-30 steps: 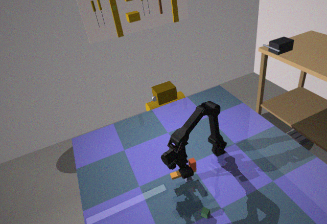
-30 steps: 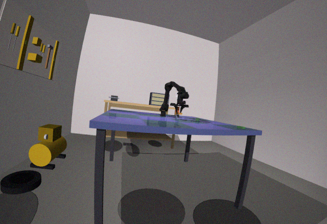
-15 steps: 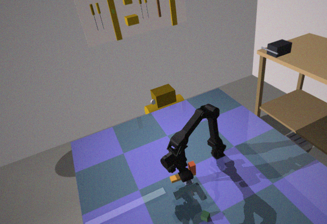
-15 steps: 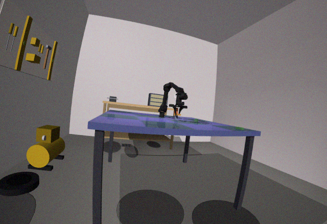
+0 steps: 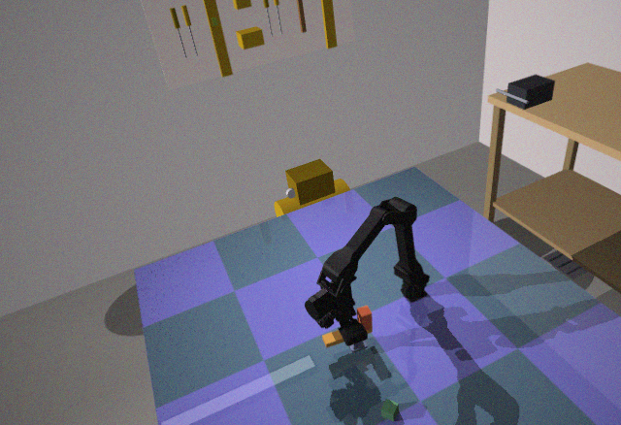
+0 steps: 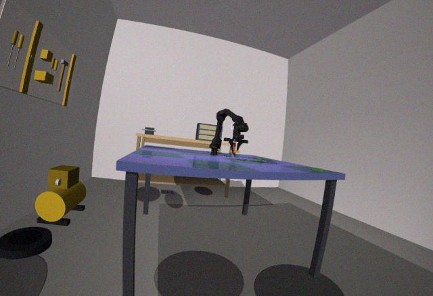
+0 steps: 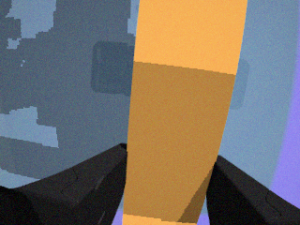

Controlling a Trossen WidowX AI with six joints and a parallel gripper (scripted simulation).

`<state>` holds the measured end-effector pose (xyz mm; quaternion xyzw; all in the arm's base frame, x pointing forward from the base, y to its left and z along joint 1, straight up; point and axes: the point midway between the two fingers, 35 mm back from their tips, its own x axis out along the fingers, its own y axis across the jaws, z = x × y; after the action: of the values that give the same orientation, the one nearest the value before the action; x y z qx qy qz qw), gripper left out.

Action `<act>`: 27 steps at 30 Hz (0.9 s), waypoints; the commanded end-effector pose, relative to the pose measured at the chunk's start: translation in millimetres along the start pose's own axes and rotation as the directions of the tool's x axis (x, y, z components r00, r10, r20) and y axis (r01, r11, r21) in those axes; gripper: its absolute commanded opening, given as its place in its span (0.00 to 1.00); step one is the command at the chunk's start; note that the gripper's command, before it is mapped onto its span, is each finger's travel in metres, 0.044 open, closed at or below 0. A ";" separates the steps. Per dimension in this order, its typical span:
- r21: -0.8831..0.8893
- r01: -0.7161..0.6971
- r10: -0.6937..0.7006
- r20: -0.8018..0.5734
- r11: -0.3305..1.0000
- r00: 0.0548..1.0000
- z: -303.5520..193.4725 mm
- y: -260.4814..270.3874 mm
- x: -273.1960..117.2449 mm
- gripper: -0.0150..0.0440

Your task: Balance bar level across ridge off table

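Note:
The orange bar (image 5: 332, 338) (image 6: 237, 151) (image 7: 183, 112) is between the fingers of my black gripper (image 5: 355, 341) (image 7: 171, 155), which is shut on it. The bar is off the table, and its near end sticks out to the left of the fingers in the top view. A red-orange block (image 5: 364, 315) (image 6: 234, 145) stands upright just behind the gripper; whether it rests on the bar is hidden. A pale grey piece (image 5: 357, 345) (image 6: 233, 154), seemingly the ridge, shows just under the gripper. Whether the bar touches it cannot be told.
A small green block (image 5: 389, 409) (image 6: 260, 159) lies on the checkered table (image 5: 190, 355) (image 6: 223, 174), beyond the gripper's shadow. Another flat green piece (image 6: 316, 169) lies near the table's right edge in the exterior view. A pale strip (image 5: 241, 389) runs across the table at the lower left.

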<state>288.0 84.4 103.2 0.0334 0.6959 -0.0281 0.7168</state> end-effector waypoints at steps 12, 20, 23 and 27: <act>-0.001 -0.003 0.003 0.000 1.000 1.000 -0.2 0.3 1.5 0.25; -0.001 -0.003 0.003 0.000 1.000 1.000 -0.2 0.3 2.2 0.25; -0.001 -0.003 0.003 0.000 1.000 1.000 -0.2 0.3 2.4 0.25; -0.001 -0.003 0.003 0.000 1.000 1.000 -0.2 0.3 2.8 0.25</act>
<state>287.8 84.6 101.8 0.0342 0.6959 -0.0275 0.7168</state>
